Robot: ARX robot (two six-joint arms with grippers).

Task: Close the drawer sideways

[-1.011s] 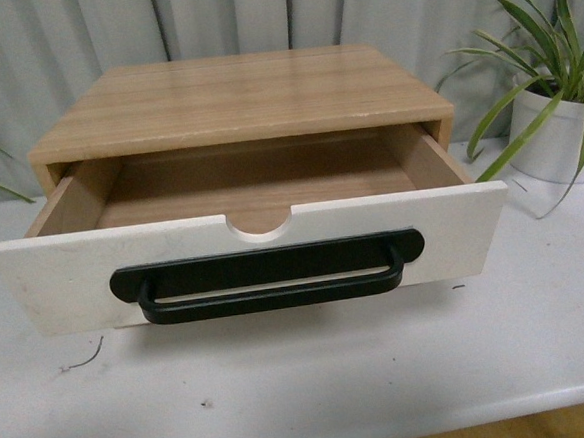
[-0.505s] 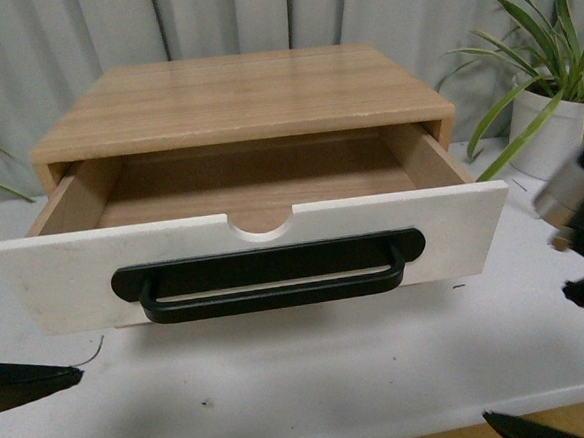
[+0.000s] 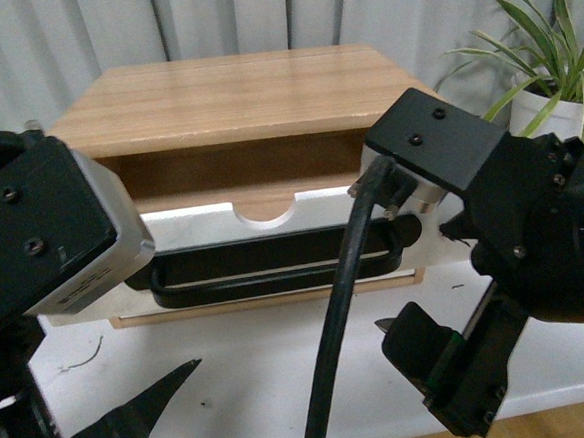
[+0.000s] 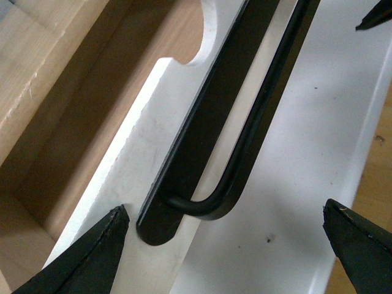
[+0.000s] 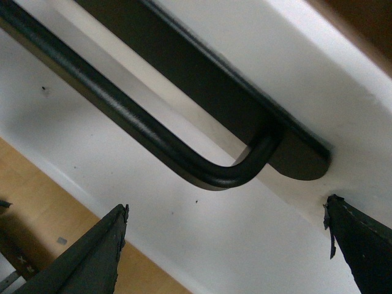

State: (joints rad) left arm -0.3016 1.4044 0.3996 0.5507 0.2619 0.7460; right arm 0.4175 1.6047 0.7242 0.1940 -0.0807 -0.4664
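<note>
The drawer stands partly open in a light wood cabinet in the front view, its white front carrying a wide black bar handle under a half-round notch. My left gripper is open in front of the handle's left end, with one fingertip against the white drawer front. My right gripper is open in front of the handle's right end, with one fingertip next to the drawer front. Neither holds anything.
The cabinet stands on a white table. A potted plant stands at the back right beside the cabinet. Grey curtains hang behind. The table's front edge lies just below both grippers.
Both arms have come up into the front view, in front of the drawer's two ends. The drawer front now looks nearer the cabinet, with less of its inside showing.
</note>
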